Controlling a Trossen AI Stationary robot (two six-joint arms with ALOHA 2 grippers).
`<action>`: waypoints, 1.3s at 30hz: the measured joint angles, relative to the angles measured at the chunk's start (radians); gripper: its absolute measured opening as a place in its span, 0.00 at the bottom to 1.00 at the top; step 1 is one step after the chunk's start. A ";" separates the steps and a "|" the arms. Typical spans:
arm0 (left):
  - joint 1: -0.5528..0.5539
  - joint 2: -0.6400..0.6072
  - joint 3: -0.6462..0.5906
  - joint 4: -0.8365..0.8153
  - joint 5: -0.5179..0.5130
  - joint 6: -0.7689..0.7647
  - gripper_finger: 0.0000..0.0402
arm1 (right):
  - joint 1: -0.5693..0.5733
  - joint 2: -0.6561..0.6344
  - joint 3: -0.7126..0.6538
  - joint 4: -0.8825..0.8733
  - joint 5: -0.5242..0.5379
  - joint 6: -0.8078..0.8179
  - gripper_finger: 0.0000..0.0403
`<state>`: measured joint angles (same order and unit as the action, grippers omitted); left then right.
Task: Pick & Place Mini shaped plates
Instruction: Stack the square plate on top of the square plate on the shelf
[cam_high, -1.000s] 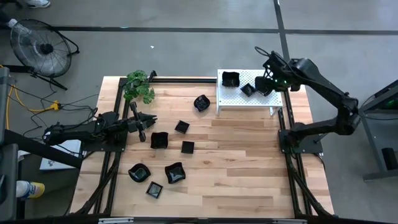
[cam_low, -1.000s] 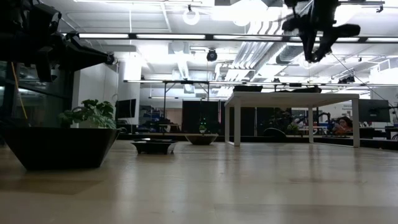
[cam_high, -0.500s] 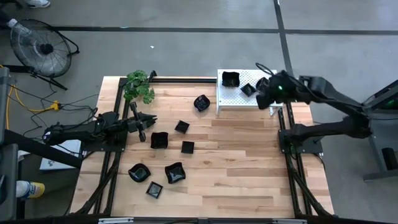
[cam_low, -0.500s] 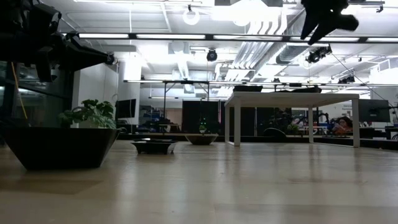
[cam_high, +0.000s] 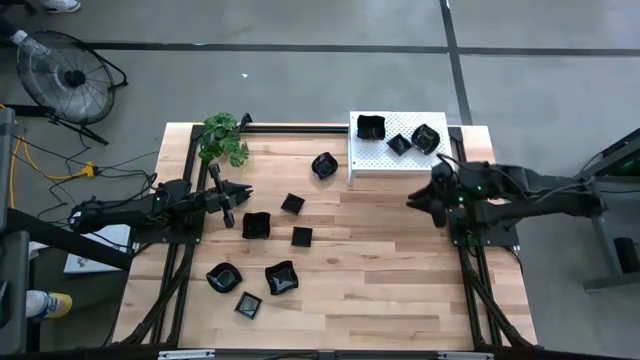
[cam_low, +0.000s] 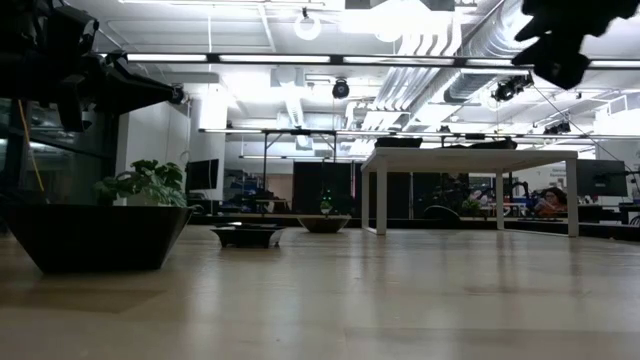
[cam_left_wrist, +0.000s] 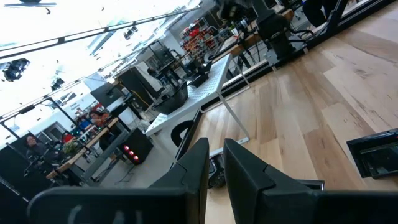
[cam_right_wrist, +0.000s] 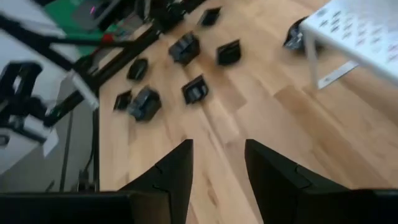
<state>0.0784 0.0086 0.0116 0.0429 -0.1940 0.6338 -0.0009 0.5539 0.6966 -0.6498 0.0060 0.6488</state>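
Three mini shaped plates (cam_high: 398, 144) rest flat on the white perforated rack (cam_high: 400, 163) at the table's far right. Several more glossy black plates (cam_high: 281, 278) lie scattered on the wood at the left and middle; one of them (cam_high: 324, 165) is beside the rack's left end. My right gripper (cam_high: 412, 204) hangs open and empty above bare wood just near of the rack, pointing slantwise down toward the table's left; its wrist view shows its fingers (cam_right_wrist: 168, 180) part open over the wood. My left gripper (cam_high: 236, 198) waits at the left edge, level, with a narrow empty gap (cam_left_wrist: 216, 149).
A small green plant (cam_high: 223, 138) stands at the far left corner. Black frame rails (cam_high: 187, 250) run along both side edges. Bare wood lies at the near right (cam_high: 390, 290). In the low view a big plate (cam_low: 100, 235) sits close at the left.
My right gripper has swung from above the rack's right end toward the table's near edge, tipping from pointing down to pointing slantwise toward the table's left. Its fingers have stayed apart. The plate at the rack's right end lies uncovered now.
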 joint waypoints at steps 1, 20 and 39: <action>0.000 0.000 0.000 0.000 0.000 0.000 0.11 | 0.024 -0.020 -0.016 0.000 0.007 -0.002 0.35; 0.000 0.000 0.000 0.000 0.000 0.000 0.11 | 0.153 -0.229 -0.047 -0.026 0.179 -0.029 0.35; 0.000 0.000 0.000 0.013 -0.111 0.334 0.11 | 0.153 -0.227 -0.047 -0.053 0.269 0.093 0.35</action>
<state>0.0784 0.0086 0.0116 0.0559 -0.3050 0.9678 0.1516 0.3271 0.6498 -0.7032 0.2751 0.7419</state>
